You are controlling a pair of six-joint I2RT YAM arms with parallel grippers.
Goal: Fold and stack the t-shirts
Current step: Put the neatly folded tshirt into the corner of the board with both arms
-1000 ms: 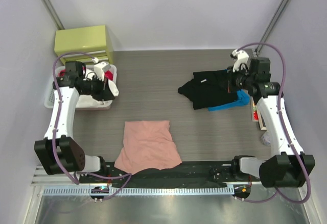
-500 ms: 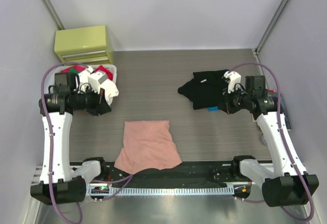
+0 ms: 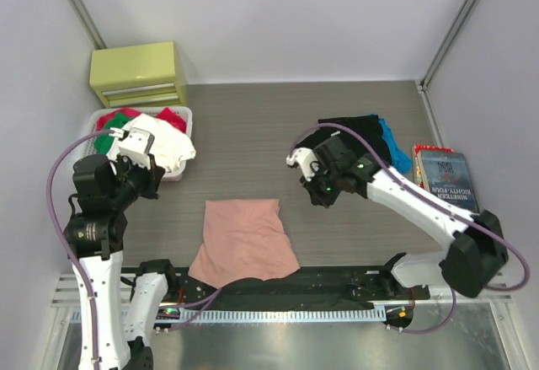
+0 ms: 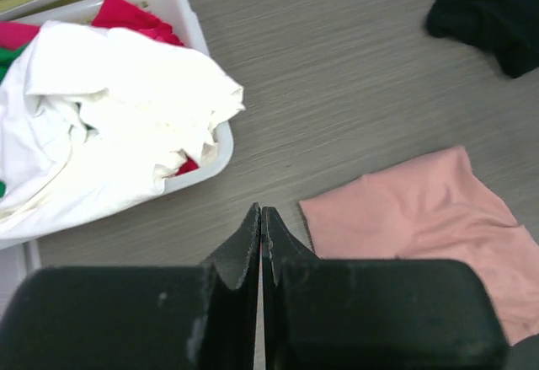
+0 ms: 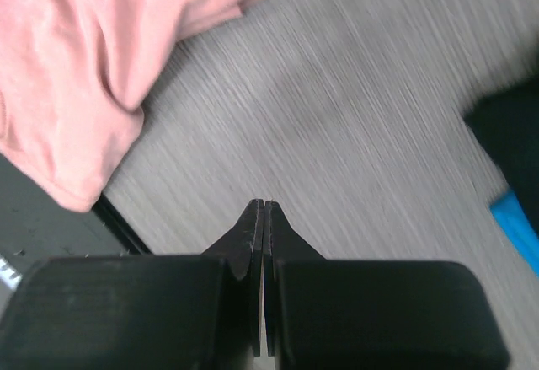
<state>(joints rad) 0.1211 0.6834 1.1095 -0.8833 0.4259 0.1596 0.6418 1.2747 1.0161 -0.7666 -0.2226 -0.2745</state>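
The salmon-pink t-shirt lies folded flat at the near middle of the table; it also shows in the left wrist view and the right wrist view. The black t-shirt lies crumpled at the far right, and shows in the left wrist view and the right wrist view. My left gripper is shut and empty, above the table between the basket and the pink shirt. My right gripper is shut and empty, over bare table between the two shirts.
A white basket heaped with white, red and green clothes stands at the left. A yellow-green drawer box is behind it. A blue cloth and a book lie at the right. A dark beam runs along the near rail.
My left arm rose a little beside the basket. My right arm swung from the far right across the black shirt to the middle. Both grippers stay empty.
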